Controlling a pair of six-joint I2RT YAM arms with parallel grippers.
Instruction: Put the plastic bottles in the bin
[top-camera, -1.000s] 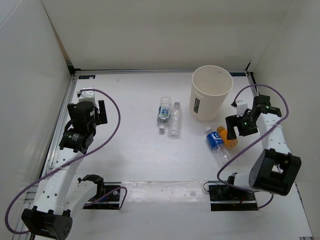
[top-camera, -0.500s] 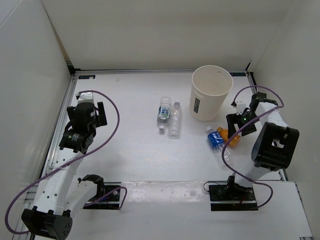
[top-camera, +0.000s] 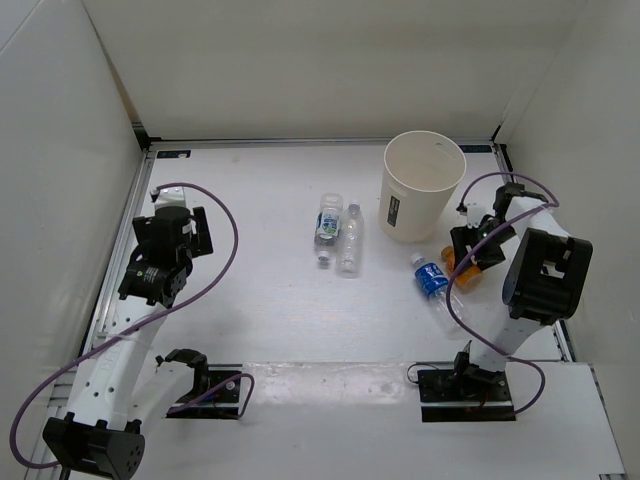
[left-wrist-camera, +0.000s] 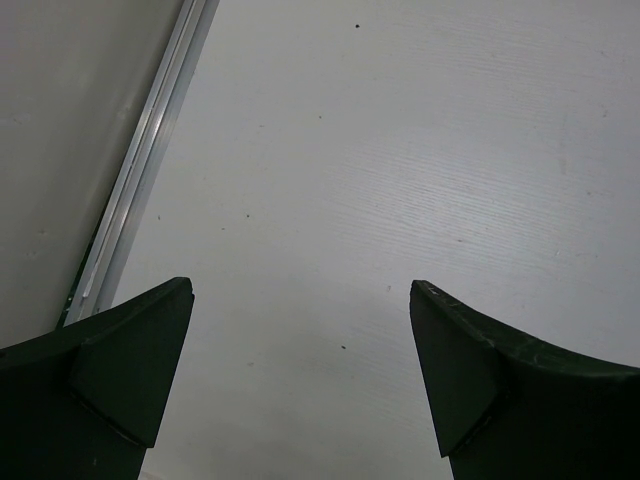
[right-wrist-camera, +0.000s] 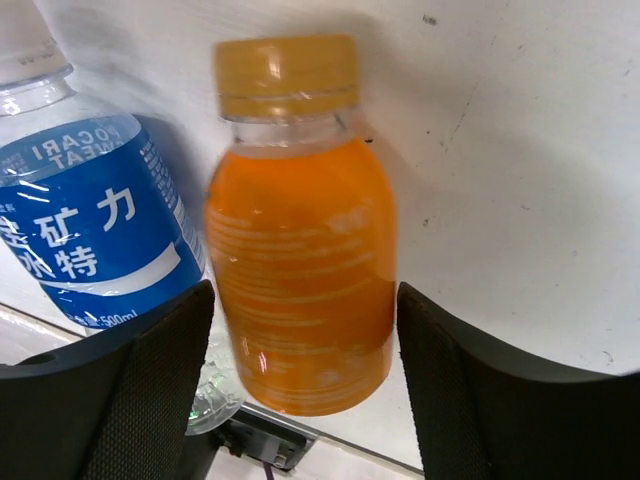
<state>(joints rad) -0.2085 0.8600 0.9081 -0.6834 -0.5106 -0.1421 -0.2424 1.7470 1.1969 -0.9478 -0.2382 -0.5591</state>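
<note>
The cream-white bin (top-camera: 423, 198) stands upright at the back right. Two plastic bottles lie side by side mid-table, one with a blue label (top-camera: 328, 228) and one plain (top-camera: 349, 240). A third, blue-labelled bottle (top-camera: 434, 287) lies in front of the bin and also shows in the right wrist view (right-wrist-camera: 95, 230). My right gripper (top-camera: 470, 256) is open and low over a small orange bottle (right-wrist-camera: 300, 270) beside it. Its fingers (right-wrist-camera: 470, 400) straddle the orange bottle and are closing on it. My left gripper (top-camera: 203, 230) is open and empty at the far left, over bare table (left-wrist-camera: 300, 370).
The orange-drink bottle (top-camera: 466, 279) has a yellow cap and touches the blue-labelled bottle. White walls enclose the table on three sides. A metal rail (left-wrist-camera: 150, 170) runs along the left edge. Purple cables loop off both arms.
My right arm has folded up and its wrist has dropped down and left, bringing the open gripper around the orange bottle. The left arm has barely shifted. Only the orange bottle has moved, slightly.
</note>
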